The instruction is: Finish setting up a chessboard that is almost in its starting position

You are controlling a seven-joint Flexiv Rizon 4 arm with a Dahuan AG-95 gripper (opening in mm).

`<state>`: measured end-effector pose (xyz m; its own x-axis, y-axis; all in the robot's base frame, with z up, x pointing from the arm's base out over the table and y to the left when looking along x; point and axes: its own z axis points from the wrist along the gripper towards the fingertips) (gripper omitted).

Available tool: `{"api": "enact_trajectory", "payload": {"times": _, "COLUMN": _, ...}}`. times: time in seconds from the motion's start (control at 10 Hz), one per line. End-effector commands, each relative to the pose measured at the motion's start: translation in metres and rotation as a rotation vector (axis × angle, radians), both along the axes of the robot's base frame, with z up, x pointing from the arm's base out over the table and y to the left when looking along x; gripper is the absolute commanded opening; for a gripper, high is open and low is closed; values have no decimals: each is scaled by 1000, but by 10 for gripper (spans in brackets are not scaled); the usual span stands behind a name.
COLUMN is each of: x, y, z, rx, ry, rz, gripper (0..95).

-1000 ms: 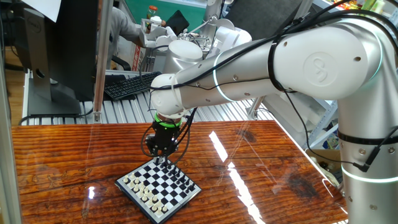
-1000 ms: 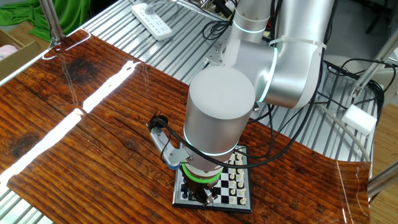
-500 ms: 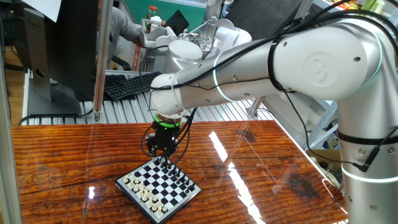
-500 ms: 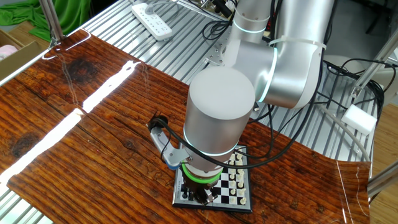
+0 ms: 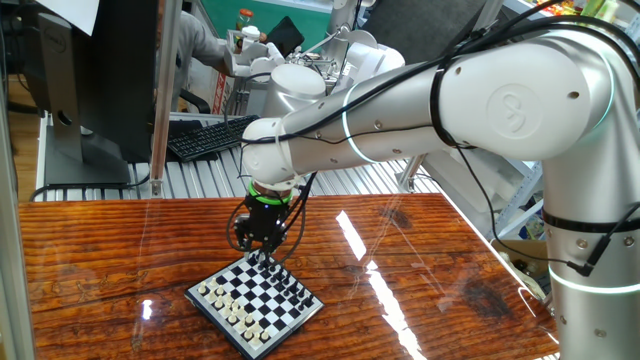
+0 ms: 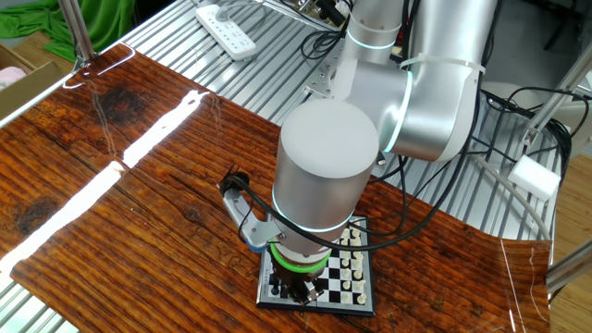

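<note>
Only the gripper's budged since before, opening slightly: one tool [image 5: 264,257] over the one chessboard [image 5: 255,301], can't tell its grip.

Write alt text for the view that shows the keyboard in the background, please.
A large silver robot arm reaches down so its black pincer points straight at the far edge of a small black-and-white chessboard on a glossy reddish wooden table. Tiny pieces line the board's opposite edges.

Arm hangs low over the chessboard

The chessboard [image 6: 359,277] lies near the wooden table's [image 6: 120,213] edge, white pieces [image 6: 350,264] showing on its right half. The arm's wide round wrist [image 6: 326,180] covers the left half; the gripper [image 6: 298,294] points down among dark pieces there, its opening hidden
</note>
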<state>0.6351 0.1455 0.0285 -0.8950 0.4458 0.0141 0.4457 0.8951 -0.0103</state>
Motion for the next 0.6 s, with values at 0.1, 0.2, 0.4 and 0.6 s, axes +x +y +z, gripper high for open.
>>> {"api": "enact_trajectory", "payload": {"times": 0.1, "x": 1, "y": 0, "z": 0, "rx": 10, "ry": -3, "rz": -11, "gripper": 190}}
{"api": "enact_trajectory", "payload": {"times": 0.2, "x": 3, "y": 1, "z": 1, "rx": 11, "ry": -3, "rz": -14, "gripper": 190}}
{"api": "enact_trajectory", "payload": {"times": 0.4, "x": 5, "y": 1, "z": 4, "rx": 12, "ry": -3, "rz": -15, "gripper": 190}}
{"api": "enact_trajectory", "payload": {"times": 0.6, "x": 9, "y": 2, "z": 9, "rx": 12, "ry": 3, "rz": -15, "gripper": 0}}
